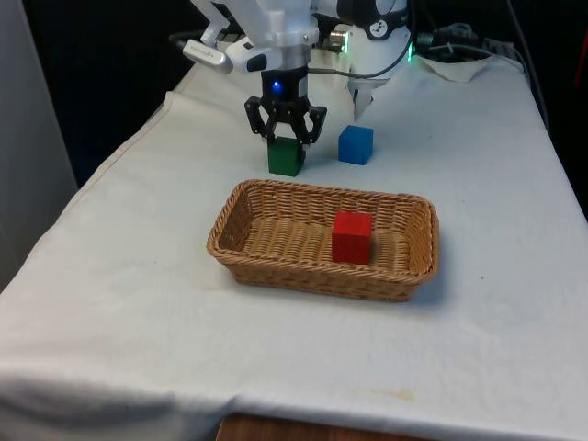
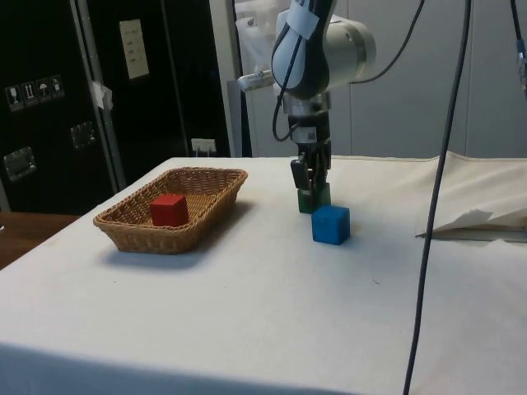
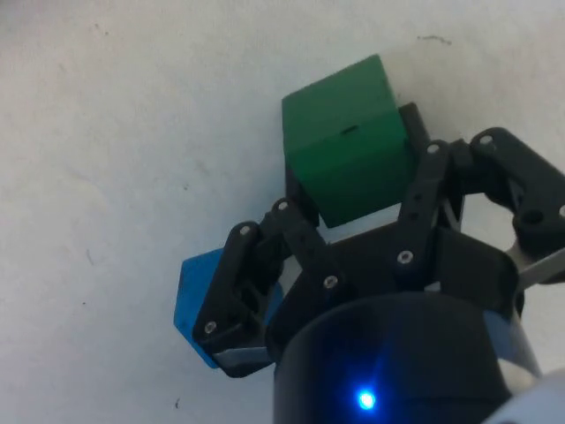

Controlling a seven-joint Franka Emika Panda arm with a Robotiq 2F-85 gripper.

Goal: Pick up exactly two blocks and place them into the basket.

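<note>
1. The claw (image 1: 286,136) points straight down over the green block (image 1: 286,157), on the side of the basket (image 1: 241,248) nearest the robot.
2. Claw state: in the wrist view the two fingers (image 3: 298,231) sit against opposite sides of the green block (image 3: 348,166), clamped on it. In the side view the claw (image 2: 310,186) covers the upper part of the green block (image 2: 316,200).
3. Whether the green block rests on the bench (image 1: 138,303) or is just clear of it cannot be told; its lower edge sits at or very near the cloth.
4. The blue block (image 1: 356,144) stands on the bench beside the green block, toward the front view's right, behind the basket's far rim. A gap separates the two blocks in the front view. In the side view the blue block (image 2: 330,224) is nearer that camera than the green block.
5. In the wrist view part of the blue block (image 3: 196,299) shows behind one finger linkage.
6. The red block (image 1: 351,237) lies upright inside the basket, on its floor, toward the front view's right of centre. In the side view the red block (image 2: 169,210) sits within the basket (image 2: 128,230) walls.
7. The basket is a shallow rectangular wicker tray, standing flat on the bench.
</note>
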